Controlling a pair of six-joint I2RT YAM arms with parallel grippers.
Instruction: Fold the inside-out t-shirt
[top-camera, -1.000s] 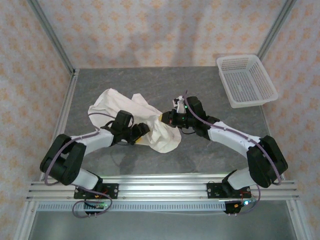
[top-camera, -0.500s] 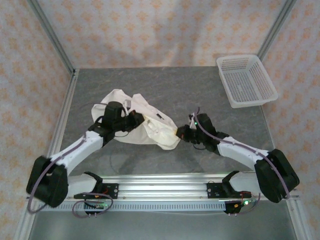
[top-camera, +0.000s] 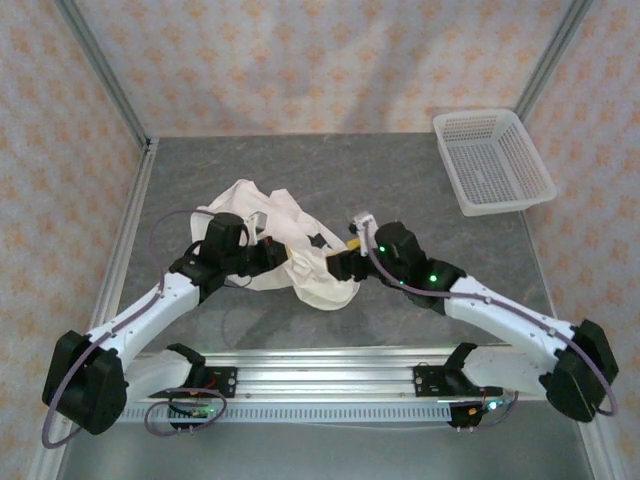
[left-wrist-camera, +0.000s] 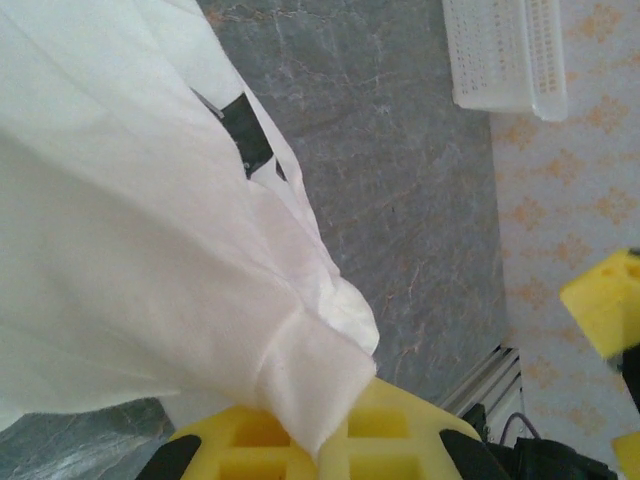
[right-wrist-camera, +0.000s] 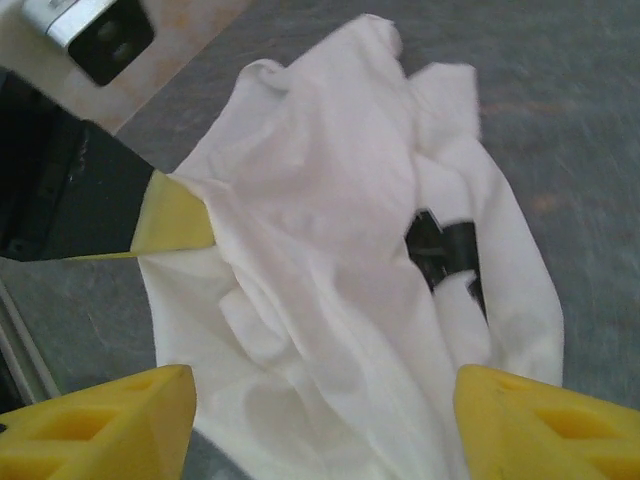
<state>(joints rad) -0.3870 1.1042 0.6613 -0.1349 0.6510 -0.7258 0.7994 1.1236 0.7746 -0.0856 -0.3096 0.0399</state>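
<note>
Inside-out t-shirt (top-camera: 300, 270) is lying crumpled on the grey table (top-camera: 400, 190) between the arms, the left gripper (top-camera: 272, 256) clamping a fold, probably to lift and spread it, while the right gripper (right-wrist-camera: 320, 420) is hovering spread-fingered over the cloth, holding nothing.

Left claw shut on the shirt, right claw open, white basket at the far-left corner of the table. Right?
Not quite: the basket sits at the far-right corner of the table, as the top view shows. The rest holds: left claw shut on the shirt, right claw open.
</note>
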